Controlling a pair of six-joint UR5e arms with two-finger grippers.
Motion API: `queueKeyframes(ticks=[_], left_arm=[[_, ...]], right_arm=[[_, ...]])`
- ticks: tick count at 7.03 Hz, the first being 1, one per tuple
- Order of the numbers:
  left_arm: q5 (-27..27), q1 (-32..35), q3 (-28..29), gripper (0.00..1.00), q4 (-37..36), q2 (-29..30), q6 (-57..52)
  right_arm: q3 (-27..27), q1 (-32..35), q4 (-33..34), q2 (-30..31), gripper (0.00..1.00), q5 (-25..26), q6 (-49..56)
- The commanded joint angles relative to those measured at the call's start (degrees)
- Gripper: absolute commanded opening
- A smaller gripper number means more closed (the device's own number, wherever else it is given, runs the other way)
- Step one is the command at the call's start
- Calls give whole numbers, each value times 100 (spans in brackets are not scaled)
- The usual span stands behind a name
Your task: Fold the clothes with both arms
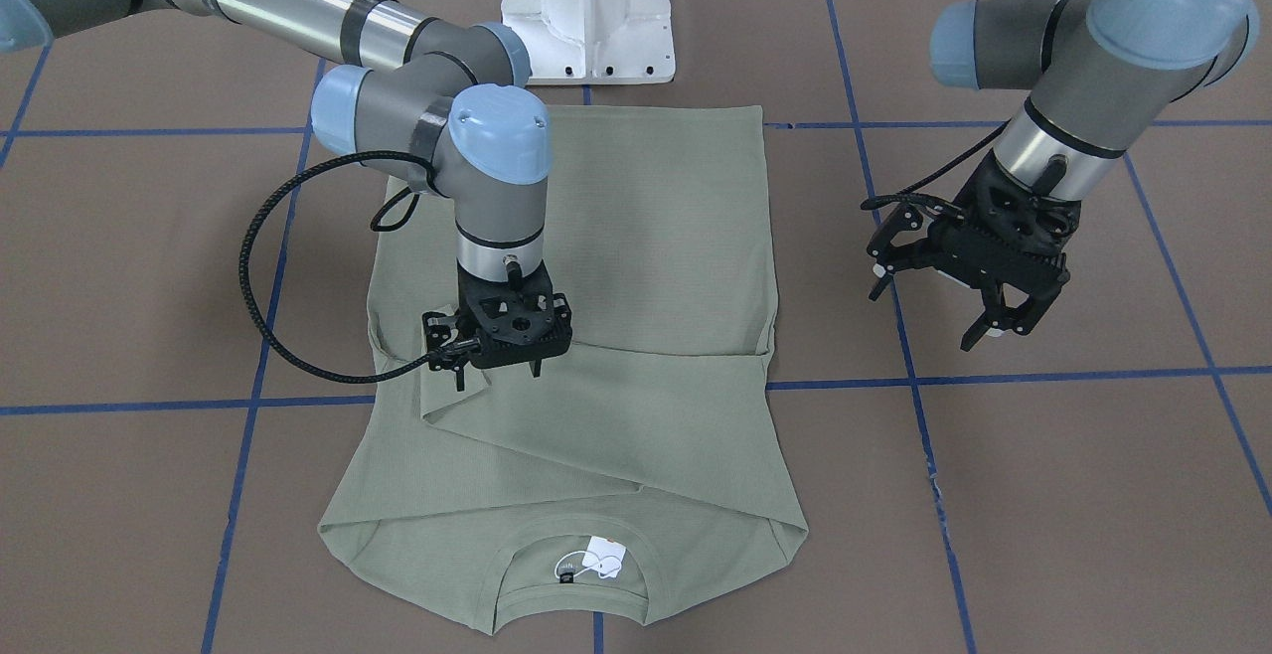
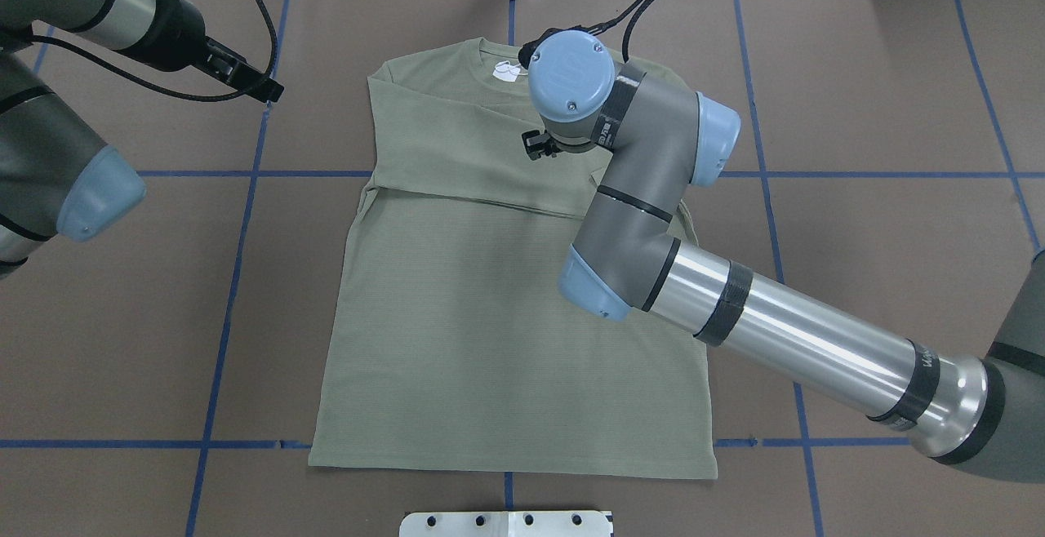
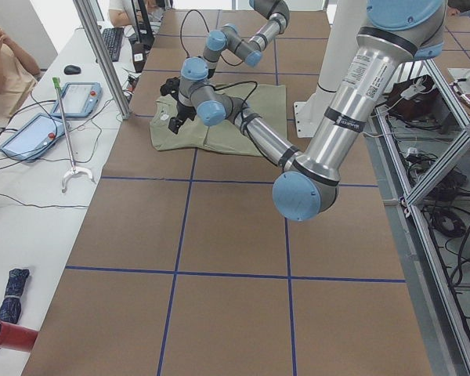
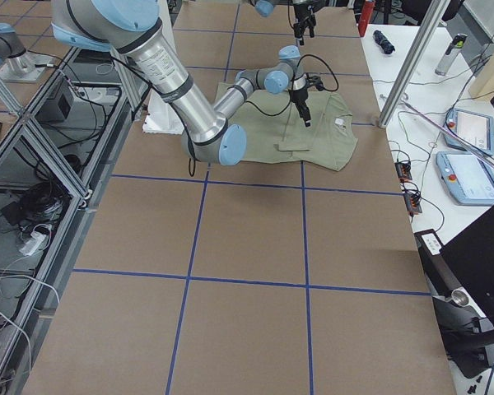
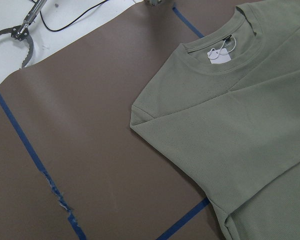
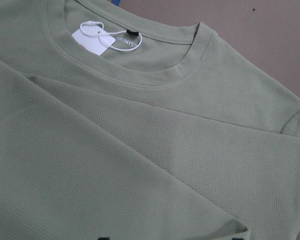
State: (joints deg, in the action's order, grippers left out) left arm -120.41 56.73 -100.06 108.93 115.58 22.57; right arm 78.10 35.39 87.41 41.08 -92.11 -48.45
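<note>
Because a sleeve (image 1: 616, 406) lies folded across the chest, the right hand (image 1: 497, 368) is held spread just above its cuff (image 1: 431, 402), gripping nothing; the sage-green shirt (image 1: 646, 237) is laid flat on the tabletop (image 1: 1043, 495), collar away from the robot; the left hand (image 1: 929, 308) is held spread beside it, clear of the cloth.

Light: bright and even, from above in all views.
Shadows: soft and faint, close under the right arm (image 1: 497, 227) on the shirt (image 1: 656, 237).
Glare: white streaks along that arm's silver tube.
Focus: sharp; the knit weave reads clearly in both wrist views.
</note>
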Motion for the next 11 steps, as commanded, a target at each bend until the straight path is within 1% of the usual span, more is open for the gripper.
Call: queueKeyframes(ticks=[1, 4, 7, 8, 10, 11], left_arm=[[0, -4, 4, 100, 93, -70, 36], [0, -4, 13, 100, 93, -88, 72], [0, -4, 4, 100, 102, -97, 63], [0, -4, 4, 100, 102, -97, 63], [0, -13, 4, 100, 102, -97, 63], [0, -13, 4, 100, 102, -97, 63]], right_arm=[[-180, -67, -14, 41, 57, 88, -42], [-181, -207, -40, 269, 58, 290, -42], [-198, -330, -40, 278, 57, 377, -103], [-216, -331, -40, 278, 49, 404, -103], [-242, -331, -32, 287, 43, 404, -103], [-242, -331, -23, 296, 37, 404, -103]])
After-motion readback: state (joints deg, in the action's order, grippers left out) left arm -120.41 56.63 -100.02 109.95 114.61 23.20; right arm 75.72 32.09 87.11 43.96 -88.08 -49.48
